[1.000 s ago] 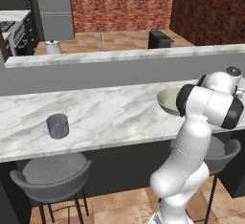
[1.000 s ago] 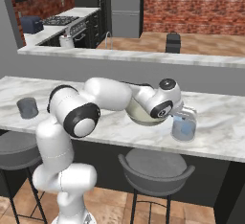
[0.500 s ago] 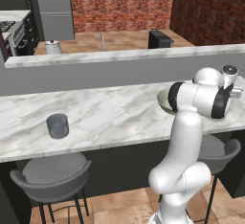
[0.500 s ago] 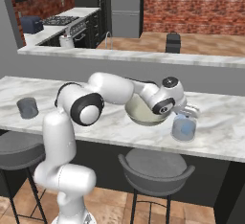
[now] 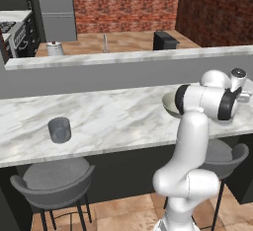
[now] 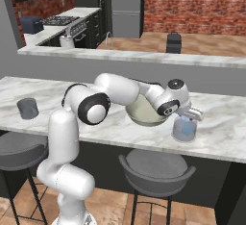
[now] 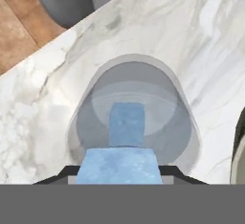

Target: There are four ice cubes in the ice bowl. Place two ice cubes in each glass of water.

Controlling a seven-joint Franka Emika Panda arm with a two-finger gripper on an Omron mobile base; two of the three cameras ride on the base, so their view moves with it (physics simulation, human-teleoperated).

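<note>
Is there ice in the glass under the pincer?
Yes, one cube. In the hand view a blue ice cube lies inside the glass, and the pincer holds another cube right above it.

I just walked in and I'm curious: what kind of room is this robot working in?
It looks like a home kitchen with a breakfast bar: a marble counter with bar stools beneath, a stove and a tall fridge behind.

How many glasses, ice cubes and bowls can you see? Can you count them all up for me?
Glasses: 2, a far glass and a near glass under the hand.
Ice cubes: 2, one ice cube in the glass, one held cube in the jaws.
Bowls: 1, the ice bowl.
Total: 5.
</note>
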